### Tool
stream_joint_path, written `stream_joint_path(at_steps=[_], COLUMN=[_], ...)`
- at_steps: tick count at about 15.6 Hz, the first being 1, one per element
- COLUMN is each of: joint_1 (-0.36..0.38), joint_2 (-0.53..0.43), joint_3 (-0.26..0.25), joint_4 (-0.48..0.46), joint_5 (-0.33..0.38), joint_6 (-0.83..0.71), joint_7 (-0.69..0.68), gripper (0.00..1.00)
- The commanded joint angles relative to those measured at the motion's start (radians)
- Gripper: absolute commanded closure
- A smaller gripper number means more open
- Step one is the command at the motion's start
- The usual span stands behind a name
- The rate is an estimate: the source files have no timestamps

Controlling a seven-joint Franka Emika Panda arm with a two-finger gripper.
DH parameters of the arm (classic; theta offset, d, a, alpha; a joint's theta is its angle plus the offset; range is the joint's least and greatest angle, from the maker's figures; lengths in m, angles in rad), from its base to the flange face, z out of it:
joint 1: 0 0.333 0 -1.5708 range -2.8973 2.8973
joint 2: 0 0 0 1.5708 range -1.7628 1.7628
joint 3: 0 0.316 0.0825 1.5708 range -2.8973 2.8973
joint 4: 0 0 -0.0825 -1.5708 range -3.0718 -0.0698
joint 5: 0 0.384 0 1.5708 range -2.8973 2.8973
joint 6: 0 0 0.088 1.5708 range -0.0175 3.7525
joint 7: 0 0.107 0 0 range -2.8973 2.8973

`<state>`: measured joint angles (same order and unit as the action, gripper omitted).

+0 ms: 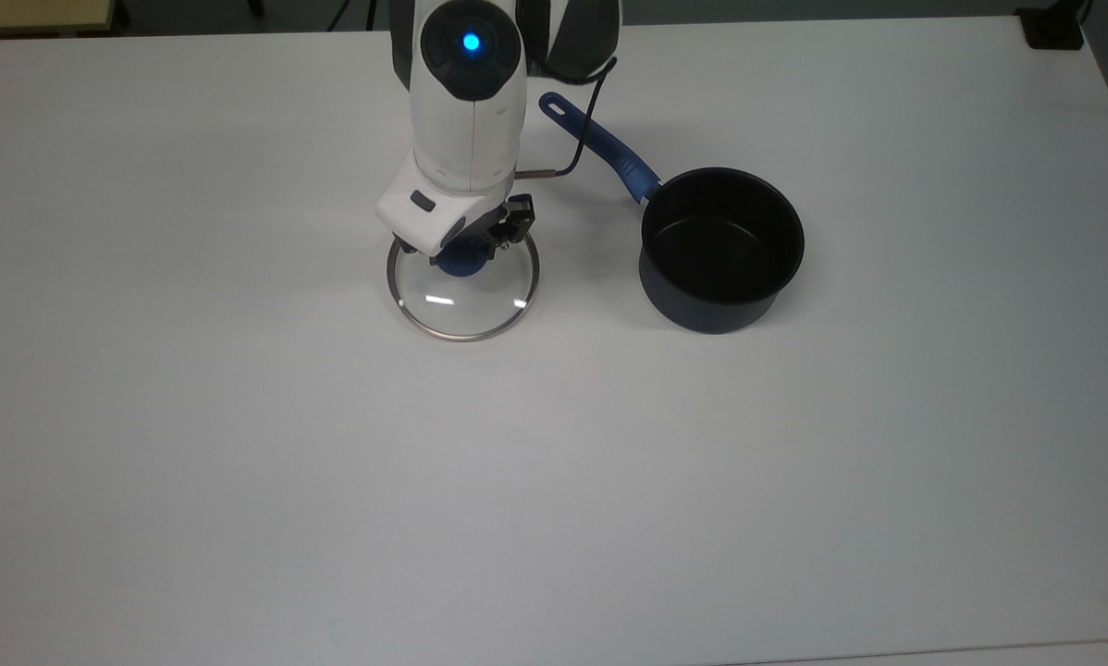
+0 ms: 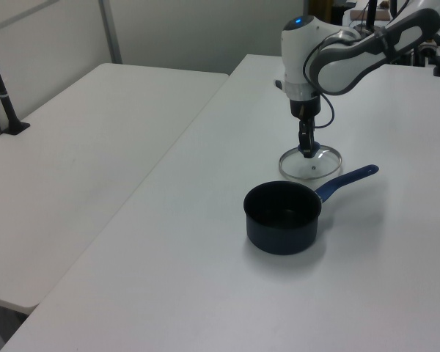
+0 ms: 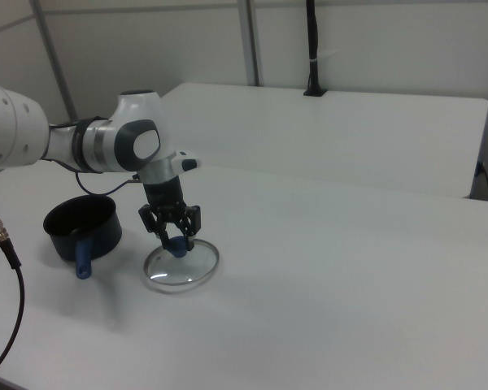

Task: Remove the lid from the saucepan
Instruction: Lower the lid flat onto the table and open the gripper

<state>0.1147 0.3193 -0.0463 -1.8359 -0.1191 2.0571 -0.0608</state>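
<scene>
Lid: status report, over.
Claw at the lid's blue knob. Lid off the saucepan, down by the table, to the top view's left. Nothing in the way.

White table [image 1: 240,481] filled my top view, surface matte. Second white table [image 2: 81,139] stood on left view's left, narrow gap between the two. Black post [image 2: 0,81] rose from clamp foot at its far left edge. On my right view, same second table [image 3: 350,122] lay behind, black post [image 3: 311,49] upright at its far edge. Grey partition wall [image 3: 390,41] with metal upright [image 3: 250,41] beyond. Loose black cable [image 3: 4,325] with connector hung at right view's left.
</scene>
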Motion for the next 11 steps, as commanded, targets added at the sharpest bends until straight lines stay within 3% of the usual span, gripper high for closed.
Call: stream_joint_path(at_steps=[1,2,3,4,7,11], joint_1=[0.003,0.003,0.002,0.002,-0.001,0.003], joint_2=[0.024,0.027,0.026,0.020,-0.037,-0.132], joint_3=[-0.001,0.000,0.000,0.000,0.000,0.003], joint_4=[-0.014,-0.014,-0.011,-0.008,-0.002,0.085], joint_5=[-0.059,-0.068,-0.068,-0.068,-0.060,-0.016], joint_6=[0.043,0.041,0.040,0.034,-0.004,-0.176], joint_7=[0.071,0.073,0.075,0.076,0.111,0.163], gripper=[0.60,0.51,0.21,0.00,0.00,0.00])
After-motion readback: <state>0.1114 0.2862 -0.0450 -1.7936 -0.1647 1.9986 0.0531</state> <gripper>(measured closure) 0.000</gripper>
